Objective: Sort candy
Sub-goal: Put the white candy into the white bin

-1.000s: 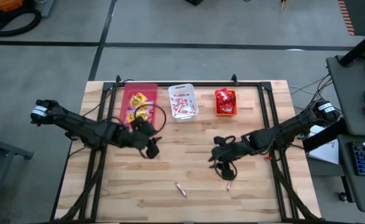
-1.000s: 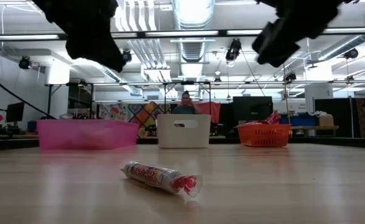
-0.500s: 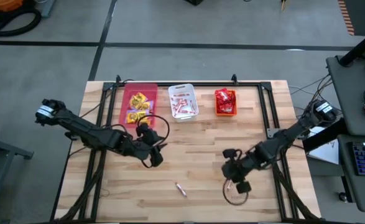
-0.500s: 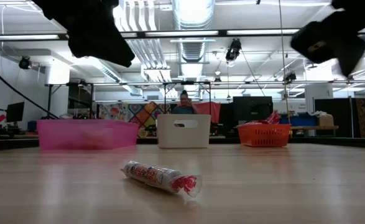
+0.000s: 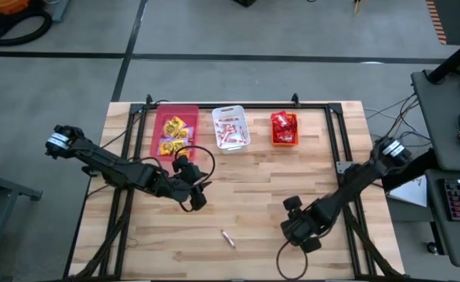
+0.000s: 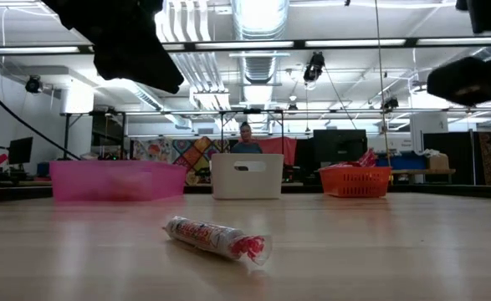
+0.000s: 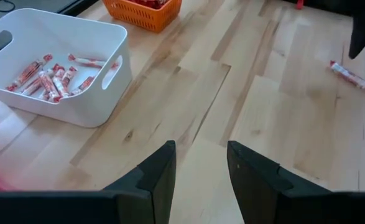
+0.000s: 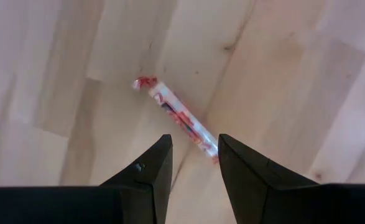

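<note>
A pinkish-red candy stick lies flat on the wood just beyond my right gripper. That gripper is open and points down at it, one finger on either side of the stick's nearer end; I see no touch. In the high view my right gripper covers this stick. A second stick lies left of it, near the near edge, and also shows as the stick and the stick. My left gripper hovers open, empty, near the table's middle.
Three bins stand along the far edge: a pink bin with yellow packets, a white bin with sticks, an orange bin with red packets. A black frame borders the table. A person sits far behind. Bare wood lies between the arms.
My right gripper has swung from the table's middle toward the near edge and come down over the right-hand stick, which it now covers in the high view. My left gripper shifted a little toward the near edge, then kept still. Neither stick has moved.
</note>
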### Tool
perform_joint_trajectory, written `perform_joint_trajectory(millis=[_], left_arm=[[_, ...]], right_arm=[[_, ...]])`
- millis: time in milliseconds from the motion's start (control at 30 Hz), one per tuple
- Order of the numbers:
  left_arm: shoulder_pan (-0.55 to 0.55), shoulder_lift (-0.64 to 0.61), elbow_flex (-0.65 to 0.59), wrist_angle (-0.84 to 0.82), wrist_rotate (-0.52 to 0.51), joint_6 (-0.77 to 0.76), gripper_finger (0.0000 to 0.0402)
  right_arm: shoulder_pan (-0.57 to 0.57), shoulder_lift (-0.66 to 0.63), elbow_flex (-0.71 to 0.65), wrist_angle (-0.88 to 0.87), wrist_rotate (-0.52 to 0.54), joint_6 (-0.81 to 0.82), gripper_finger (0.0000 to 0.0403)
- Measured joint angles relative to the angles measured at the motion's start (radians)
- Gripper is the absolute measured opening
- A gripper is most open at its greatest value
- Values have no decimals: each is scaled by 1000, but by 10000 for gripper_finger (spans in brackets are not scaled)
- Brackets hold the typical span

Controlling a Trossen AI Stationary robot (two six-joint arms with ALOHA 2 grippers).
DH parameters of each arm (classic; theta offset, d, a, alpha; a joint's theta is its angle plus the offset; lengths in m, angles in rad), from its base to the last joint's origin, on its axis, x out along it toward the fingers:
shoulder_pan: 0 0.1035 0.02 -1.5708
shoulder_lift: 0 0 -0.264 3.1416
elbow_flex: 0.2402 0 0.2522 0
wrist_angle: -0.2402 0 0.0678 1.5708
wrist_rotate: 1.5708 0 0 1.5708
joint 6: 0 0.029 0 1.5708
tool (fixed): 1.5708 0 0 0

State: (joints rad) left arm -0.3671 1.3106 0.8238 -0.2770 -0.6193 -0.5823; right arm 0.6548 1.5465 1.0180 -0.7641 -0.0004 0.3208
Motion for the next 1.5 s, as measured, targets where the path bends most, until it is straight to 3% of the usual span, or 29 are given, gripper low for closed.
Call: perform_joint_trajectory(millis=[300,433,633,933,1200,1500], left_arm=[[-3,0,0,0,1,3,127],[-3,0,0,0,2,4,127],[-7,0,0,12,1,1,127],[-49,50,0,77,0,-3,127],[-119,89,0,119,-2,-14,127],[-183,82,0,93,-1,-34,127]], right_arm=[[-7,145,6,1,-9,-111,122],[-7,169,11,3,-14,-135,100],[-27,160,11,1,-25,-138,22],[-99,85,56,9,-1,-183,8],[-302,-22,170,9,111,-404,8],[-717,0,389,38,205,-703,8]])
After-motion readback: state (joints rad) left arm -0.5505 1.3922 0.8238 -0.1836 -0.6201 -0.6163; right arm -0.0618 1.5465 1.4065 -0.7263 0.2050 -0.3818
